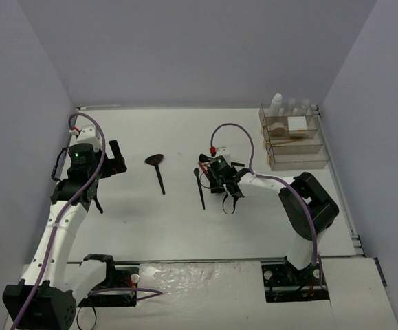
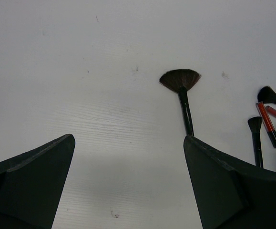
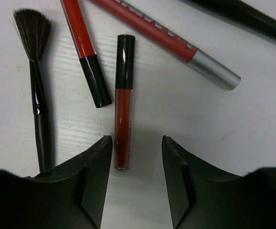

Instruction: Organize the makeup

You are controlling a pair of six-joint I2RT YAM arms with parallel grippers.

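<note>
Right gripper, jaws apart, straddles the lip gloss tube; we should centre it before closing.

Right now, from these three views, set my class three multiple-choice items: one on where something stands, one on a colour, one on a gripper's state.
1. Where does the clear tiered plastic organizer stand?
A) between the arm bases
B) at the far right corner of the white table
C) at the far left corner

2. What colour is the slim black-capped tube between the fingers of the right gripper?
A) red
B) blue
C) green

3. How is the left gripper?
A) shut on a fan brush
B) shut on a bottle
C) open, holding nothing

Key:
1 B: the top view shows it by the right wall, just beyond the right arm.
2 A: its body shows red in the right wrist view.
3 C: its fingers stand wide apart with nothing between them.
</note>
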